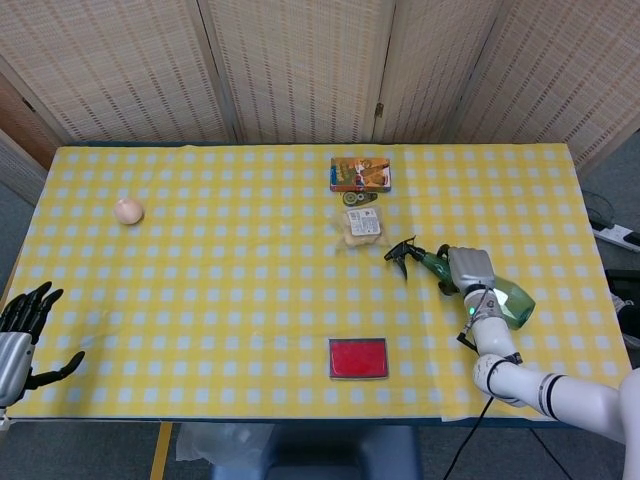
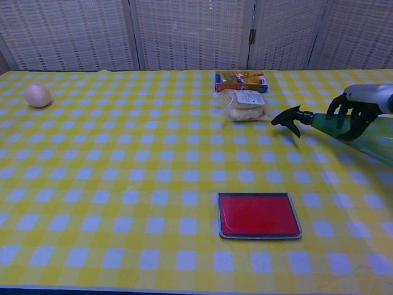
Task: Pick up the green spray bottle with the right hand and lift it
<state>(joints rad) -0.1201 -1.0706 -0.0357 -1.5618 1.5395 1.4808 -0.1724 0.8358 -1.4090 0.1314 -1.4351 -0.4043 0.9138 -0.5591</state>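
Note:
The green spray bottle (image 1: pixel 516 302) lies on its side at the right of the yellow checked table (image 1: pixel 230 300), its black trigger head (image 1: pixel 404 254) pointing left. My right hand (image 1: pixel 472 270) sits over the bottle's neck. In the chest view its dark fingers (image 2: pixel 347 118) curl down around the green spray bottle (image 2: pixel 373 145) just behind the nozzle (image 2: pixel 290 120). Whether the bottle is off the cloth I cannot tell. My left hand (image 1: pixel 22 335) hovers at the table's near left edge with fingers spread, holding nothing.
A red flat box (image 1: pixel 358 358) lies near the front edge, left of the bottle. A clear food bag (image 1: pixel 362 225) and a colourful carton (image 1: pixel 360 173) sit behind the nozzle. A pale round egg-like object (image 1: pixel 128 211) is at the far left.

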